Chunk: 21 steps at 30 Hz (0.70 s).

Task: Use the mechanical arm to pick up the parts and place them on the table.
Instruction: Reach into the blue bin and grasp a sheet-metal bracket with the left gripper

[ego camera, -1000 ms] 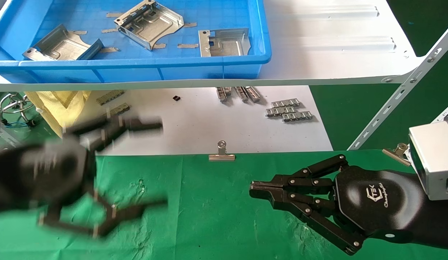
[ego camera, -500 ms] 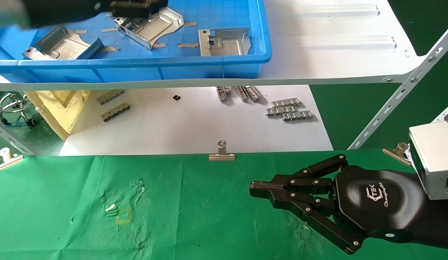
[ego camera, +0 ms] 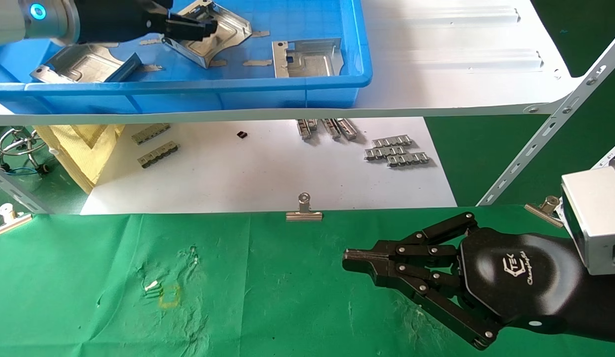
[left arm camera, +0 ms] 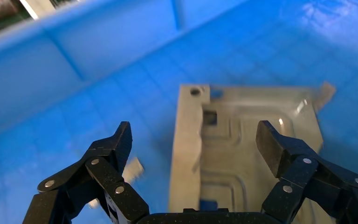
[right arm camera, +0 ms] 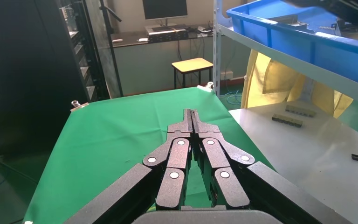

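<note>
Three silvery parts lie in the blue tray on the upper shelf: a left one, a middle one and a right one. My left gripper is inside the tray, open and empty, over the middle part. In the left wrist view a part lies flat on the tray floor between the spread fingers, untouched. My right gripper is shut and empty, high over the green table. Its closed tips show in the right wrist view.
The tray stands on a white shelf held by a slanted metal brace. Below it a white board carries grey toothed strips. Binder clips pin the cloth's edge. A yellow cloth hangs at the left.
My left arm has moved level from above the green table at the left into the blue tray, its gripper still open. The right arm has not moved.
</note>
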{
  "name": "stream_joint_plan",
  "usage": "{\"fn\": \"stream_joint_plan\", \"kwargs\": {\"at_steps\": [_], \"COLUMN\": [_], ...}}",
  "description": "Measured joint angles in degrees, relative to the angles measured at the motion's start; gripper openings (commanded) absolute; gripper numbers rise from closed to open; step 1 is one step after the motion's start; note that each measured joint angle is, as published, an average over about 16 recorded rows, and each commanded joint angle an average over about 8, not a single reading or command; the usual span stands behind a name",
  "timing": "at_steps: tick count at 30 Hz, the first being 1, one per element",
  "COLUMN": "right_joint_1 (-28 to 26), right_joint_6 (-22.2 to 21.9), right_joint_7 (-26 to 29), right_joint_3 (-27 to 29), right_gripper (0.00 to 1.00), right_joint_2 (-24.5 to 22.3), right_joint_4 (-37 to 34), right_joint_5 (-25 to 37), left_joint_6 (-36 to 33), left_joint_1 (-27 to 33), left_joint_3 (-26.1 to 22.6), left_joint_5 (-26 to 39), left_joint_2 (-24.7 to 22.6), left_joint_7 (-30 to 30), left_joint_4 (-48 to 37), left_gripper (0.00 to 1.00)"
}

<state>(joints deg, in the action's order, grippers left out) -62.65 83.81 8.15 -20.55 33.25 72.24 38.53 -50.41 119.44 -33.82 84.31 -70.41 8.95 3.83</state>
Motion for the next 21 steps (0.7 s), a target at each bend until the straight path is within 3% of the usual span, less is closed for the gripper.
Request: {"fn": "stream_joint_plan", "kwargs": {"at_steps": [21], "right_joint_1": [0.0], "right_joint_6": [0.0], "right_joint_7": [-0.01], "right_joint_3": [-0.01], "right_gripper": [0.0], "right_joint_2": [0.0], "right_joint_4": [0.0], "right_joint_5": [-0.01], "left_joint_6": [-1.56], "left_joint_1": [1.43], "left_joint_3": [-0.34], "left_joint_5": [0.48], "left_joint_2": [1.02], "left_joint_7": [-1.51], "left_joint_4": [-3.0], "left_gripper": [0.0]}}
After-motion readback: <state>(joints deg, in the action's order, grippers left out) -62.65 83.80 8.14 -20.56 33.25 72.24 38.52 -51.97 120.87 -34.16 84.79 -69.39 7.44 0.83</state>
